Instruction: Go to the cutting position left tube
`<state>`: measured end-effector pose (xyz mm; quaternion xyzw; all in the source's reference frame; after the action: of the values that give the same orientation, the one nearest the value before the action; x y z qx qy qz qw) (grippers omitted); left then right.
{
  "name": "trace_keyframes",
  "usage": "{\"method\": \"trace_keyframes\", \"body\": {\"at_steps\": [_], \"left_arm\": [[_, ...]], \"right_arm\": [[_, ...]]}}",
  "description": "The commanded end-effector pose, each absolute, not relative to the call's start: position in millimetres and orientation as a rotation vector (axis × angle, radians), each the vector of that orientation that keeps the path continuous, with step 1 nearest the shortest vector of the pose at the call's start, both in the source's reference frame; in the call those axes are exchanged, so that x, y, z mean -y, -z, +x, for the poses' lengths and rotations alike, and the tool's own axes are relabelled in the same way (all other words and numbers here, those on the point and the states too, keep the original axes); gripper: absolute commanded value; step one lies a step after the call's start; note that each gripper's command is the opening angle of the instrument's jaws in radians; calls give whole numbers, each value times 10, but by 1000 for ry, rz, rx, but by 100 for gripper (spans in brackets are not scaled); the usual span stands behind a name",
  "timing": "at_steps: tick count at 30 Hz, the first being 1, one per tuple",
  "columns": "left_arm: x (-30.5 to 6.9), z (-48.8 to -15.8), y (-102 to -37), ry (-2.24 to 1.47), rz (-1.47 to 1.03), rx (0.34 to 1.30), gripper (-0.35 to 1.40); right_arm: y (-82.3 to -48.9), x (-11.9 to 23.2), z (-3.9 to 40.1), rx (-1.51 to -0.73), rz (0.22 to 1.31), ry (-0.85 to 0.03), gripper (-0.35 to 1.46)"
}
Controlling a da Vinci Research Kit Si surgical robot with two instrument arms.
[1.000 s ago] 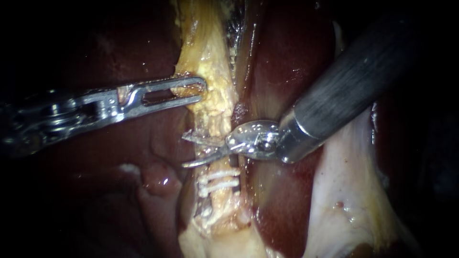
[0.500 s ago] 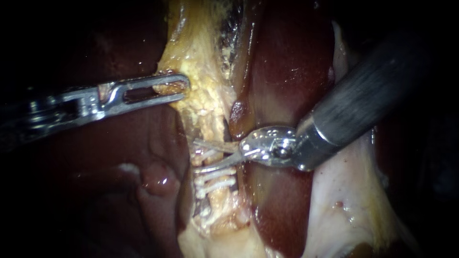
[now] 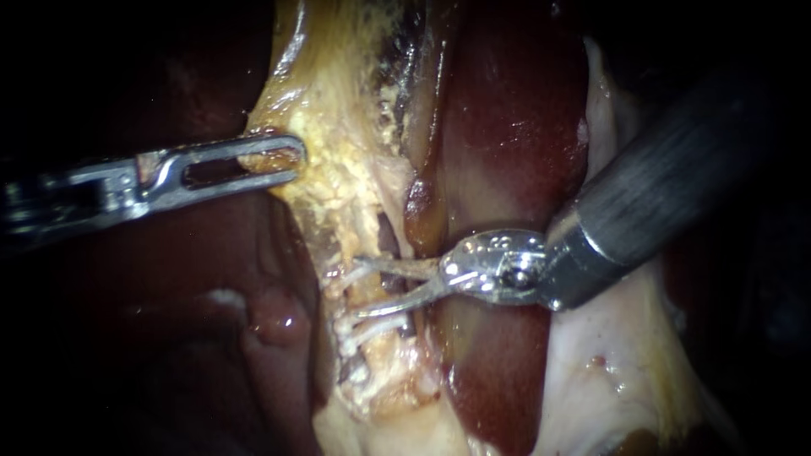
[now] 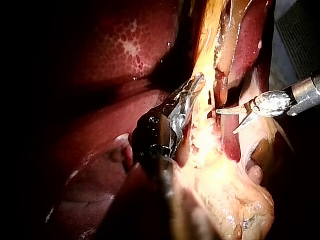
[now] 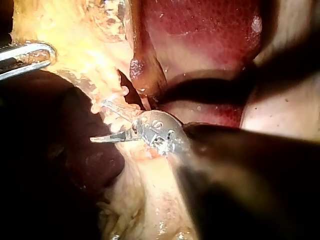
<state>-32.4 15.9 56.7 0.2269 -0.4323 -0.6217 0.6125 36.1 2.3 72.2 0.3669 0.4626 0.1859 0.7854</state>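
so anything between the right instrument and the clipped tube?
Nothing visible. The right instrument has its jaws open by the clipped tube, level with the white clips. The left instrument grips fatty tissue higher up, clear of that spot.

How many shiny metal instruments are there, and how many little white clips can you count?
Instruments: 2. The left instrument has its tool shut on yellow tissue; the right instrument has its tool open.
White clips: at least 2, level with the right tool; any others are too unclear to count.
Total: at least 4.
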Motion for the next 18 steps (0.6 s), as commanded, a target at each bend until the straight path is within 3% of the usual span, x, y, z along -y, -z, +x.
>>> {"method": "trace_keyframes", "body": {"at_steps": [1,18], "left_arm": [[-159,-323,-566,1437,523,1000,-35],[-152,-314,-540,1449,519,1017,-35]], "right_arm": [[-722,-23,359,-979,789,-401,118],[-747,-20,356,-915,810,-452,114]]}}
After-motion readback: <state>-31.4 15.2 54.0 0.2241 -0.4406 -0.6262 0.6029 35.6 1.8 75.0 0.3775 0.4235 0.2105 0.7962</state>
